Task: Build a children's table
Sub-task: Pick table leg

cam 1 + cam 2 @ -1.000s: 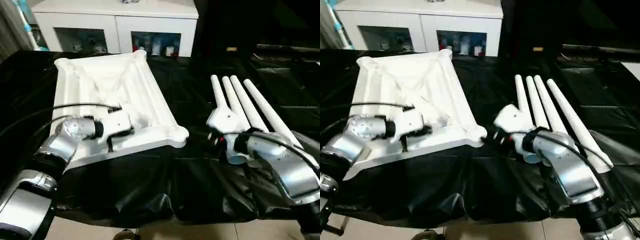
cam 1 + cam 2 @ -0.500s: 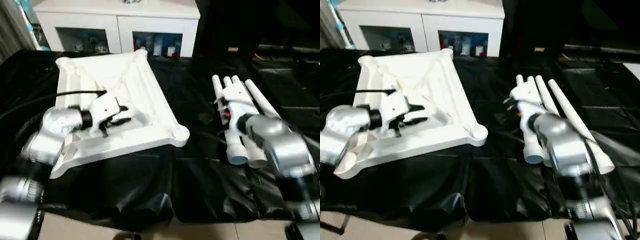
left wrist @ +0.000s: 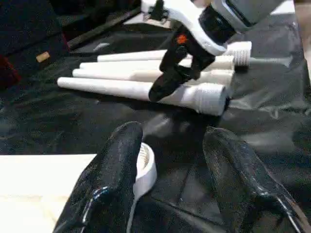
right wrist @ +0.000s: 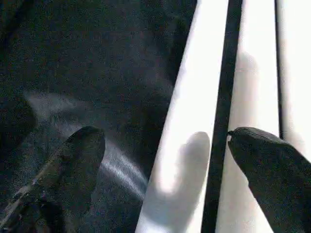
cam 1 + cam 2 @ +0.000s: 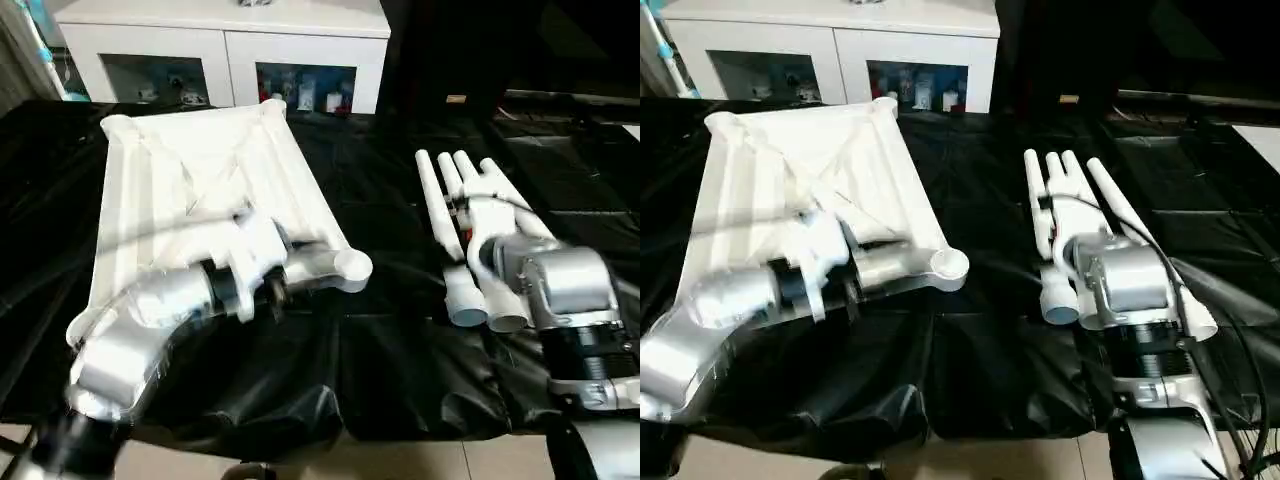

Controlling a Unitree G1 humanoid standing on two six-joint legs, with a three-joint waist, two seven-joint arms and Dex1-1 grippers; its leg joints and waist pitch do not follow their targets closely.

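Note:
The children's table top [image 5: 200, 190] lies upside down on the left of the black cover, white, with a raised rim and round corner sockets. My left gripper [image 3: 172, 136] is open at its near right corner socket [image 5: 352, 266]; the socket's rim [image 3: 143, 165] sits beside one finger. Several white tapered legs [image 5: 440, 210] lie side by side on the right. My right gripper [image 4: 165, 138] hovers open over the legs [image 4: 194, 107], fingers spread wide above one of them. In the left wrist view the right gripper [image 3: 177, 73] hangs just above the legs [image 3: 146, 90].
The black-covered work table [image 5: 380, 350] carries everything, its front edge close to me. A white glass-door cabinet [image 5: 220, 40] stands behind the table top. Dark furniture fills the far right.
My left gripper has opened and moved from inside the top's near side to its near right corner socket. The right gripper has swung from the legs' thick ends to over their middle.

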